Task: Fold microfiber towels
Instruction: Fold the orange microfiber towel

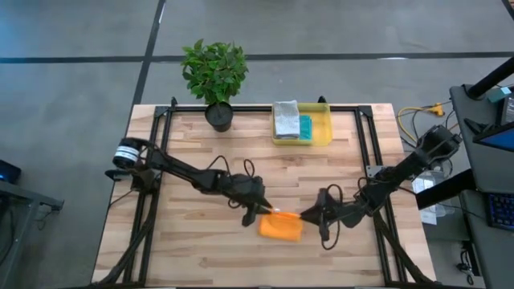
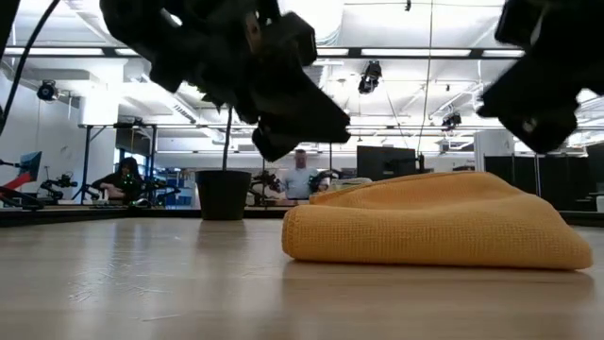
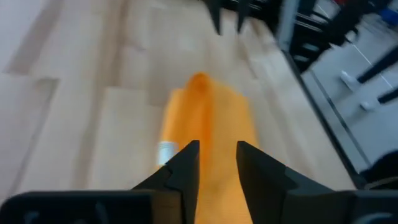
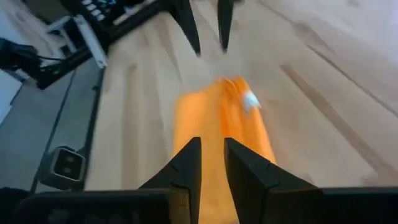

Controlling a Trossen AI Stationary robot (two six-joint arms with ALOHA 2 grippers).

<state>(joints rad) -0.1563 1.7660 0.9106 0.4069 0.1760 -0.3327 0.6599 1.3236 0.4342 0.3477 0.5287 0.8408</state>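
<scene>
Lying folded, the orange towel (image 1: 280, 227) looked soft and light; both the left gripper (image 3: 217, 163) and the right gripper (image 4: 212, 159) stood slightly parted over it, best pinched at an edge.

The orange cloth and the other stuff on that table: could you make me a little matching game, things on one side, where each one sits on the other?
Things:
1. orange towel
2. potted plant
3. yellow bin
4. left claw

Places:
A. far edge of the table, left of the bin
B. at the orange towel's left end
C. far edge of the table, holding folded cloths
D. near the table's front, folded, between the two claws

Pairs: 1-D, 2-A, 3-C, 4-B. The right claw sits at the towel's other end.
</scene>
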